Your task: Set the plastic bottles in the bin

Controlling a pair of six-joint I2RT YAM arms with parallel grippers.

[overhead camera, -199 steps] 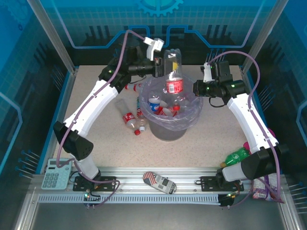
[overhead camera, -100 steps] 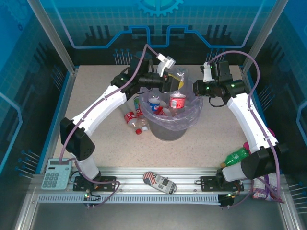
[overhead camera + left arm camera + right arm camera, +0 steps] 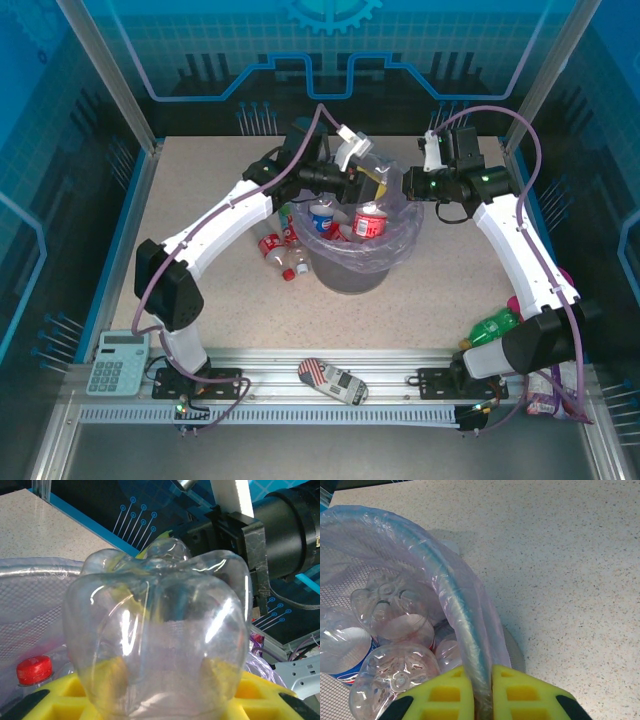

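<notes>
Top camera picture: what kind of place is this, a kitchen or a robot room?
Most likely a robot lab test booth, not a home. The left arm and right arm are bolted to a metal rail. Blue panels wall in the speckled table, and a bin stands mid-table.

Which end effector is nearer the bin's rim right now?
Right. The right end effector is clamped on the bin rim at the bin's right side. The left end effector holds a clear bottle above the bin's opening.
</notes>
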